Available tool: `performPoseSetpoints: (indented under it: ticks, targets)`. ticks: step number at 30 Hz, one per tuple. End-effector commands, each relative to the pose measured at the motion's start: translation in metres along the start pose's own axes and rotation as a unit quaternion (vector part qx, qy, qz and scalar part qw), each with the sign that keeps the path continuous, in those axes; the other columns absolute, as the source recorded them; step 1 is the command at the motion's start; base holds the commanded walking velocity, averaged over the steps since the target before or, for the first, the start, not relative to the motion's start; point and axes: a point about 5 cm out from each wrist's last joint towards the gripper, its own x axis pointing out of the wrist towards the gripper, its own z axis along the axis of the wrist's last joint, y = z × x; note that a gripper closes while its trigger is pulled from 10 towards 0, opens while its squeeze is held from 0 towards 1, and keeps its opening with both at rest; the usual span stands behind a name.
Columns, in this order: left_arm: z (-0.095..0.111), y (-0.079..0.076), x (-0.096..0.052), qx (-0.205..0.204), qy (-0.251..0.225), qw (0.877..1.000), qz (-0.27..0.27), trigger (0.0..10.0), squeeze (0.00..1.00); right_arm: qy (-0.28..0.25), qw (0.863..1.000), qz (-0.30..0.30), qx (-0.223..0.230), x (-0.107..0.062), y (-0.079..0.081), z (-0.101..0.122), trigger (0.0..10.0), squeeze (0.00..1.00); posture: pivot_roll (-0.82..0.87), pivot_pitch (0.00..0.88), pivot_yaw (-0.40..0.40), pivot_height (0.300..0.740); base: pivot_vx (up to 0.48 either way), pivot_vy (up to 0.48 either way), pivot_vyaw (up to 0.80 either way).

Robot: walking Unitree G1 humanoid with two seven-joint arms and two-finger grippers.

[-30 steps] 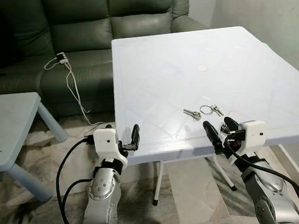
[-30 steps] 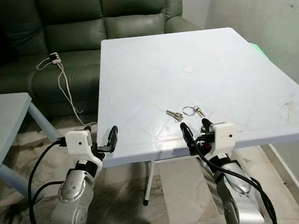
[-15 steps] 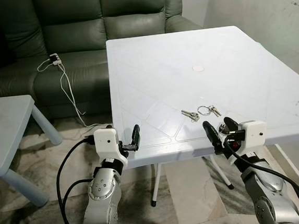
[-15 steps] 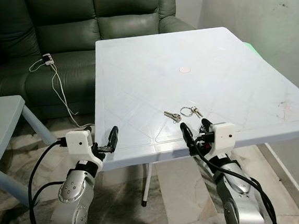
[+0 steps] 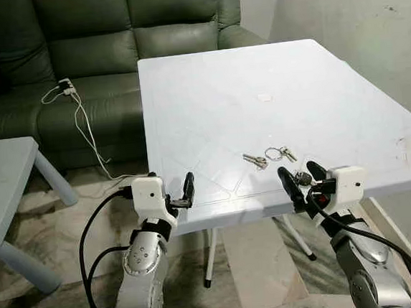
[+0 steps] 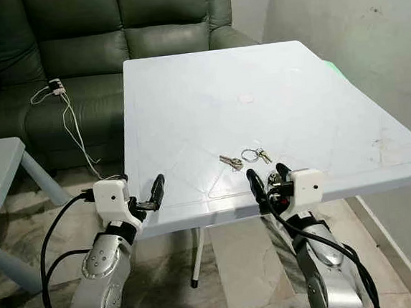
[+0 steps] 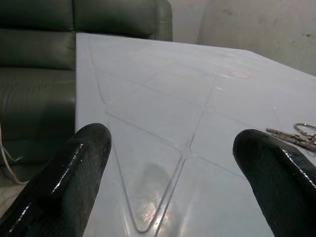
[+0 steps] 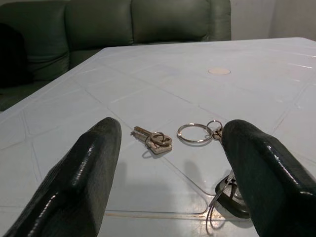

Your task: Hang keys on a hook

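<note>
Two silver metal keys (image 5: pixel 254 160) and a wire ring (image 8: pixel 194 133) are lying on the white plastic surface (image 5: pixel 274 112) near its front edge. Right hand (image 5: pixel 299 182) and left hand (image 5: pixel 187 189), both open, are hovering at that edge; right wrist view is revealing ring detail.

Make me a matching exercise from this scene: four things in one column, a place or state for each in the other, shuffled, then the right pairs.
Things:
1. keys
2. right gripper
3. white cable
4. left gripper

Places or states:
A. draped over the sofa seat
B. lying on the white table
C. jaws open, at the table edge just short of the keys
D. jaws open, at the table's near left corner

Pairs: 1-B, 2-C, 3-A, 4-D
</note>
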Motion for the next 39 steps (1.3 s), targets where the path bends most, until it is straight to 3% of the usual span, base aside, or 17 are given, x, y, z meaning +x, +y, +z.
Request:
performPoseSetpoints:
  ticks: [1,5,20,27,34,39]
  targets:
    - [0.003,-0.005,0.000,0.008,-0.008,1.000,-0.008,10.0,0.00,-0.003,1.000,0.001,-0.005,-0.001,-0.001,0.003,10.0,0.00,0.00,0.000,-0.058,0.740,0.000,-0.480,-0.74]
    - [0.005,-0.003,0.000,-0.035,-0.012,0.999,0.003,10.0,0.00,-0.003,1.000,0.000,-0.007,0.000,-0.001,0.004,10.0,0.00,0.00,0.000,-0.059,0.740,0.000,-0.210,-0.74]
    - [0.003,-0.002,-0.001,-0.027,-0.006,0.999,0.021,10.0,0.00,0.014,1.000,0.014,-0.021,-0.001,0.000,0.002,10.0,0.00,-0.01,0.006,-0.063,0.740,0.000,0.000,-0.10]
    - [0.002,-0.019,-0.002,-0.005,-0.001,0.999,-0.045,10.0,0.00,0.019,0.999,0.038,-0.021,0.002,0.010,0.002,10.0,0.00,-0.01,0.011,-0.062,0.740,0.000,0.000,0.00]
    - [0.003,-0.039,-0.001,0.024,-0.002,0.993,-0.114,10.0,0.00,0.023,0.999,0.022,-0.025,0.007,0.015,0.001,10.0,0.00,-0.01,0.016,-0.062,0.740,0.000,0.000,0.00]
    - [0.001,-0.045,-0.003,0.034,0.002,0.991,-0.131,10.0,0.00,0.027,0.999,-0.004,-0.022,0.008,0.015,0.000,10.0,0.00,-0.01,0.021,-0.061,0.740,0.000,0.000,0.00]
